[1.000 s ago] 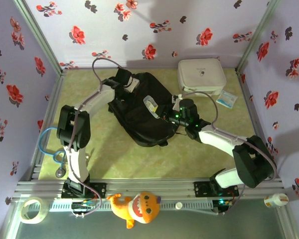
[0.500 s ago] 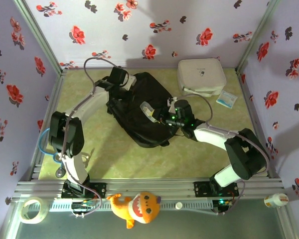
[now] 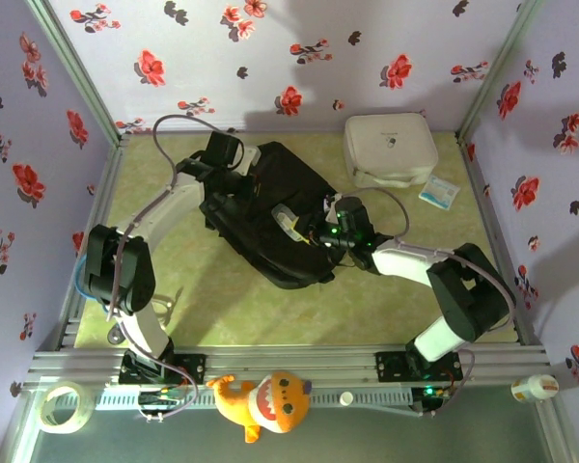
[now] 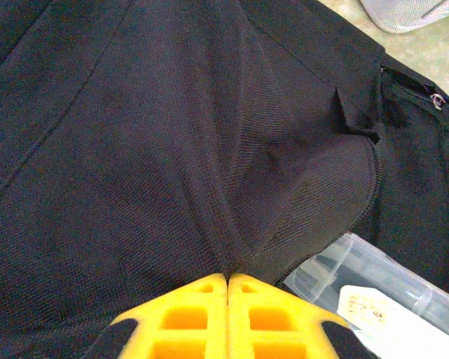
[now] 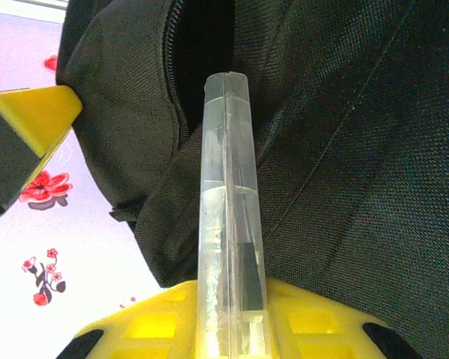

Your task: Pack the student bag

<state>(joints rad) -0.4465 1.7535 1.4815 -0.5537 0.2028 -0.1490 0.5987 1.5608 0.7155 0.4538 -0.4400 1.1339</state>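
The student bag [image 3: 270,222], a large black fabric backpack, lies in the middle of the table. My left gripper [image 3: 237,189] is at its upper left, and its yellow fingers [image 4: 194,307] are shut on a pinched fold of the bag's fabric [image 4: 232,224]. My right gripper [image 3: 314,231] is shut on a clear plastic case [image 3: 288,218] with dark items inside. In the right wrist view the clear plastic case [image 5: 226,187] points edge-on at the bag's dark zippered opening [image 5: 202,45]. The same case [image 4: 374,295] lies just under the lifted flap.
A white zip case [image 3: 390,147] stands at the back right, with a small packet [image 3: 438,192] beside it. An orange plush toy [image 3: 265,402], a tape roll [image 3: 60,405] and a white bottle [image 3: 533,388] lie along the near rail. A blue stethoscope lies at the left.
My left arm has drawn the bag's fabric up. My right gripper has carried the clear case leftward, deeper onto the bag toward its opening.
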